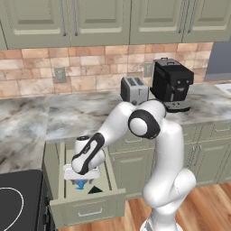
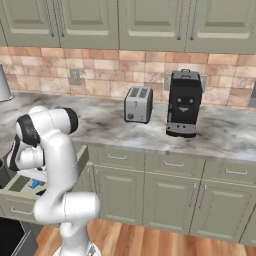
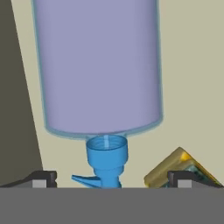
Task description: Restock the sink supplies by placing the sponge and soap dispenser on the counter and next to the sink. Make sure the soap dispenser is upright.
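Drawer (image 1: 85, 204) of olive-green wood stands pulled open under the veined marble counter (image 1: 67, 115), holding one lavender-blue soap dispenser (image 3: 98, 65) with bright blue pump, lying flat, and one yellow-and-green sponge (image 3: 168, 173) beside it. Gripper (image 3: 111, 179) hangs above, fingers (image 3: 43, 177) apart, straddling the pump.

No text, label, brand, number or sign can be read anywhere in these pictures. The black box-shaped coffee machine (image 2: 184, 103) right of centre in the right base view has two round grey knobs and a small pale mark, too blurred to read, on its front, and the small silver toaster (image 2: 138, 104) beside it carries no marking that can be made out. In the hand view, the smooth lavender-blue soap bottle with the bright blue pump top (image 3: 98, 70) filling the upper middle has no label or print.
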Robot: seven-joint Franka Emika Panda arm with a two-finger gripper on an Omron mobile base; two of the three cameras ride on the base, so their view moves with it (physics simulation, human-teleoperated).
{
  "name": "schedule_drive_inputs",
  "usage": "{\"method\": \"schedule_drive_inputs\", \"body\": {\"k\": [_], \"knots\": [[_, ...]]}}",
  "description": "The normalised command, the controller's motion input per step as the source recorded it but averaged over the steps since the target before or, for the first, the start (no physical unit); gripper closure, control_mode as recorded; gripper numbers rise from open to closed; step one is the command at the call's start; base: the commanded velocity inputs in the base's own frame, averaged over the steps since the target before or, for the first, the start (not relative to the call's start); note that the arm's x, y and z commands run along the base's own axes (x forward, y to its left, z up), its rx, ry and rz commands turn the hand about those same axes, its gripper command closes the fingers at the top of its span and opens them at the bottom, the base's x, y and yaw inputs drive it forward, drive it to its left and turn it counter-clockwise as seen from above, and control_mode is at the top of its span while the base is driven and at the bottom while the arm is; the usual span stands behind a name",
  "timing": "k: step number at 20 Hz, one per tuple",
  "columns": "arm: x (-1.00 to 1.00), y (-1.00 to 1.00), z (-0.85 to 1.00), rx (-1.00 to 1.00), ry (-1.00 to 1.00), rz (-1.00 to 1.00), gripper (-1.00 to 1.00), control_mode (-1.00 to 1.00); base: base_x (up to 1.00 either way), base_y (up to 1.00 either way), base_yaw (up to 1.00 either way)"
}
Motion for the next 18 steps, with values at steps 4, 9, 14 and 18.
{"method": "schedule_drive_inputs", "body": {"k": [4,9,14,18], "knots": [[0.00,0.12,-0.06,0.00,0.00,-0.05,-1.00,-1.00,0.00,0.00,0.00],[0.00,0.04,-0.05,0.00,0.00,-0.05,-1.00,-1.00,0.00,0.00,0.00],[0.00,0.00,-0.01,0.00,0.00,-0.07,-1.00,-1.00,0.00,0.00,0.00],[0.03,0.00,-0.03,0.00,0.00,-0.07,-1.00,-1.00,0.00,0.00,0.00]]}}
